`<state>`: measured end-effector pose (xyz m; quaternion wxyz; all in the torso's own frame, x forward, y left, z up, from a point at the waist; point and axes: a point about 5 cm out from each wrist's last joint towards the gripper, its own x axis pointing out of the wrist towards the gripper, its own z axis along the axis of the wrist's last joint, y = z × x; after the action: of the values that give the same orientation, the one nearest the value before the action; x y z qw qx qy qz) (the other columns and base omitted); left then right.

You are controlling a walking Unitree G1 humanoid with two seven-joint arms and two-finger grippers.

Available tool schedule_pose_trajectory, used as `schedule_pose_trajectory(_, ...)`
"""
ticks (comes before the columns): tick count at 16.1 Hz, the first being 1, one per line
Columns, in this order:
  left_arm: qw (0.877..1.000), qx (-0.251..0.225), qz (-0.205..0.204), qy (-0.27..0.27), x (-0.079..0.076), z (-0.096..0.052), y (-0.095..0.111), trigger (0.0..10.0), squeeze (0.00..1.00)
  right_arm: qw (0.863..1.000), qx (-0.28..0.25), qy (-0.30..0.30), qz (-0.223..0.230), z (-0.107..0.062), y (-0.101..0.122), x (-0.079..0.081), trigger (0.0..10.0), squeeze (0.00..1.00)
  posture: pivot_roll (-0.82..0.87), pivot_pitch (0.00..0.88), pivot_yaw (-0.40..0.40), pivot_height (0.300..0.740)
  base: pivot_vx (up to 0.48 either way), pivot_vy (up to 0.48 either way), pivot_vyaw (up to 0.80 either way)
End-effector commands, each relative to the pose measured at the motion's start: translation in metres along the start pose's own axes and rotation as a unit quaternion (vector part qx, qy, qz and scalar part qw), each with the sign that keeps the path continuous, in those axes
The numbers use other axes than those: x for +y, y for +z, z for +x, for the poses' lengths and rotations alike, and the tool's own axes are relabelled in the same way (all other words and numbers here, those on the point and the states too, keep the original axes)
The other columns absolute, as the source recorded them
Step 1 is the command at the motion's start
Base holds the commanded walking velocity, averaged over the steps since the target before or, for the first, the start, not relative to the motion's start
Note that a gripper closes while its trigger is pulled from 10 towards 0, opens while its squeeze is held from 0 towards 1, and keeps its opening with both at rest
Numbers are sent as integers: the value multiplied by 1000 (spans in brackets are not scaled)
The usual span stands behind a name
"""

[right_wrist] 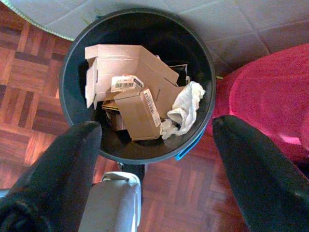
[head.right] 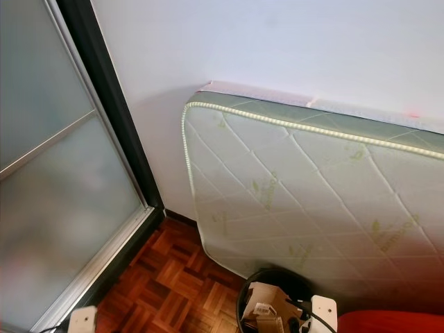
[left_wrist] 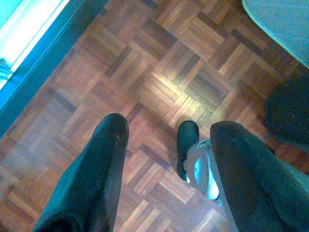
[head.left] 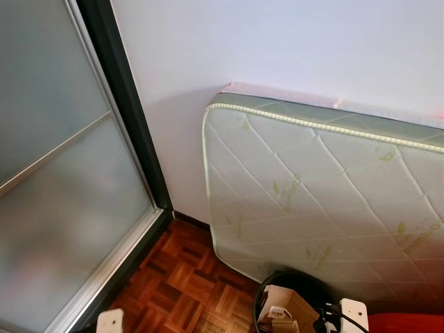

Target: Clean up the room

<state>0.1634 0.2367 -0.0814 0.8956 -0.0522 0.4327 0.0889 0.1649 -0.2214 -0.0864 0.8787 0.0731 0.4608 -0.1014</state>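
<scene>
Soft daylight, sharp head views, glare on parquet floor (left_wrist: 164, 92), blurred wrist foregrounds

White quilted mattress (head.left: 326, 194) (green leaf print), reddish-brown parquet floor (head.left: 180, 284).

Black bin (right_wrist: 72, 72) holds cardboard boxes (right_wrist: 133, 82) and crumpled white paper (right_wrist: 186, 108).

From the head, our two eye views look forward and down into a room corner, sharing the leaning mattress (head.left: 326, 201), the frosted sliding door (head.left: 62, 180) at left and the black bin (head.right: 272, 300) near us. Our left wrist view looks straight down at the parquet floor (left_wrist: 145, 72). Our right wrist view looks down, close, into that same bin.
</scene>
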Motion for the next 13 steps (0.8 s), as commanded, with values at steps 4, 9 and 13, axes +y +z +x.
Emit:
schedule_pose_trajectory(4,1000,-2,-1,0,-5,4,11,10000,0,1000,16,1,4,-2,-8,-3,10000,0,2,0,40,740,0,0,0)
schedule_pose_trajectory(9,1000,-9,-4,-1,-8,6,19,10000,0,1000,16,1,4,-2,-8,-2,10000,0,4,0,36,740,0,0,0)
schedule_pose_trajectory(13,1000,-7,-7,0,-6,5,17,10000,0,1000,16,7,2,-1,-8,4,10000,0,5,0,36,740,0,0,0)
